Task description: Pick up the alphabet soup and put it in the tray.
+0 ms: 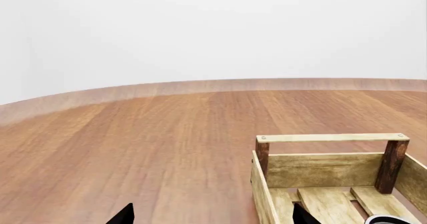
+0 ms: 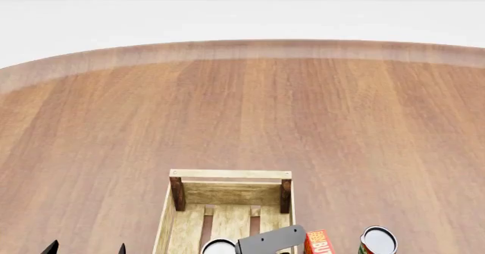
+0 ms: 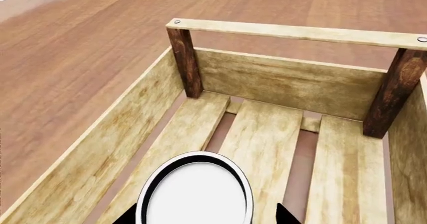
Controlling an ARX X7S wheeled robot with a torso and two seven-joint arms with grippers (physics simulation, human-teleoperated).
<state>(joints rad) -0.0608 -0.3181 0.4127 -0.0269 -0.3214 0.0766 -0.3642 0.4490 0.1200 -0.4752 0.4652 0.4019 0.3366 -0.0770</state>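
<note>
Alphabet soup upright w/in tray, right gripper astride.

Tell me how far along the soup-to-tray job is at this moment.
The alphabet soup is already over the tray: the right wrist view shows its pale top above the slats, between the right gripper's fingers. Whether they are clamped or the can rests on the slats cannot be told. Left: confirm placement, release, withdraw. The left gripper sits idle beside the tray.

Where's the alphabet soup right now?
In the head view the alphabet soup sits at the bottom edge, inside the tray near the middle of its width, between the right tool tips.
</note>
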